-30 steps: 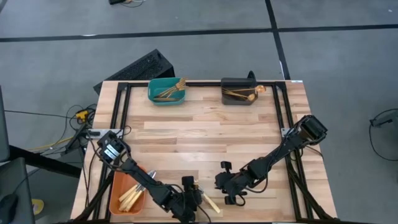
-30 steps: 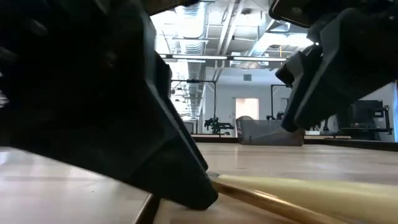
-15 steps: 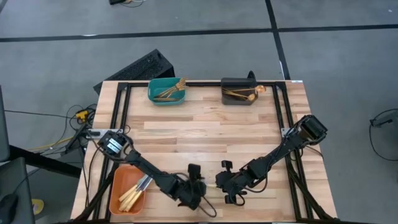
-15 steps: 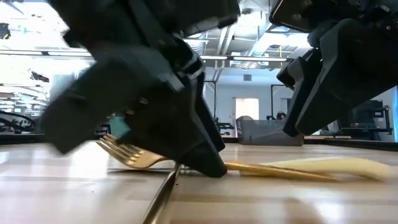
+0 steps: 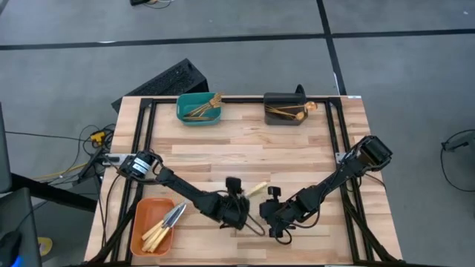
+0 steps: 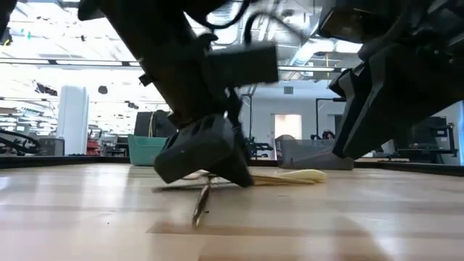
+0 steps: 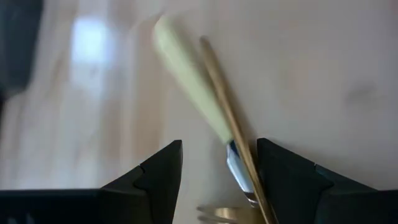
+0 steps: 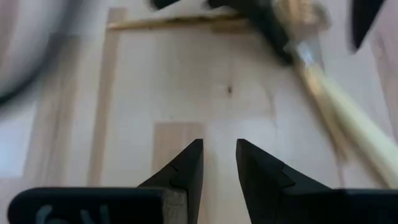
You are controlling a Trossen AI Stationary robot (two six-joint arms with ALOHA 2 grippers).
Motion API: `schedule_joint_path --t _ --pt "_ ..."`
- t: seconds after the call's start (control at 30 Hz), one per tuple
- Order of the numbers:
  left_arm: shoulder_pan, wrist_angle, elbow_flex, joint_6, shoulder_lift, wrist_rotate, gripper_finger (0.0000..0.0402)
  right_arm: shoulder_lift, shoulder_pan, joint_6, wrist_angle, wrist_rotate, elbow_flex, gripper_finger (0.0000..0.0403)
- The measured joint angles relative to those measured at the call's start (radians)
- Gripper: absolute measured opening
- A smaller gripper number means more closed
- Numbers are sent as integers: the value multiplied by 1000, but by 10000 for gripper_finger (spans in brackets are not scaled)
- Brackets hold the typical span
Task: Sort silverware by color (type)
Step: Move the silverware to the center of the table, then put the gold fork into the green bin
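Note:
My left gripper [image 5: 236, 208] [image 7: 219, 143] is open, low over the table's near middle. Between its fingers lie a cream-handled knife [image 7: 189, 81] [image 5: 256, 188], a slim gold handle [image 7: 224, 87] and a fork's tines [image 7: 217, 214]. The low view shows the fork [image 6: 170, 187], the cream handle [image 6: 293, 175] and a slim blade [image 6: 201, 206] flat on the wood under that gripper [image 6: 217, 170]. My right gripper [image 5: 272, 215] [image 8: 219, 144] hovers just right of them, its fingers a little apart over bare wood. My left gripper comes down from above with its open fingers on either side of the pieces. The gold handle [image 7: 252, 186] runs along the inner side of one finger [image 7: 280, 180]. Whether they touch I cannot tell. All the pieces lie flat on the table.
A teal bin [image 5: 184, 113] and a dark grey bin [image 5: 272, 99] stand at the far edge, both holding gold pieces. An orange bin [image 5: 141, 222] at the near left holds cream-handled knives. Bare wood lies between the far bins and the arms. Black rails frame the table's sides.
My left gripper has swung from the near edge toward the far side. The cream-handled knife and the pieces with it have slid along the table with it, away from the near edge. The fork has come into the low view.

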Motion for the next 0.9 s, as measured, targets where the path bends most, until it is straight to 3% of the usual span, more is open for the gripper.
schedule_joint_path --t 0.23,0.5,0.77,0.9 --pt "52 -196 -7 -102 -95 -78 196 -25 -2 3 -8 23 0 121" --pt "20 -234 -3 -256 -192 -86 196 -24 -10 -13 -16 75 0 121" --pt "-88 -390 -1 -684 -247 -207 196 -8 -164 -36 120 92 0 121" --pt "-139 -482 -9 -956 -249 -261 196 1 -242 -182 188 57 -1 121"
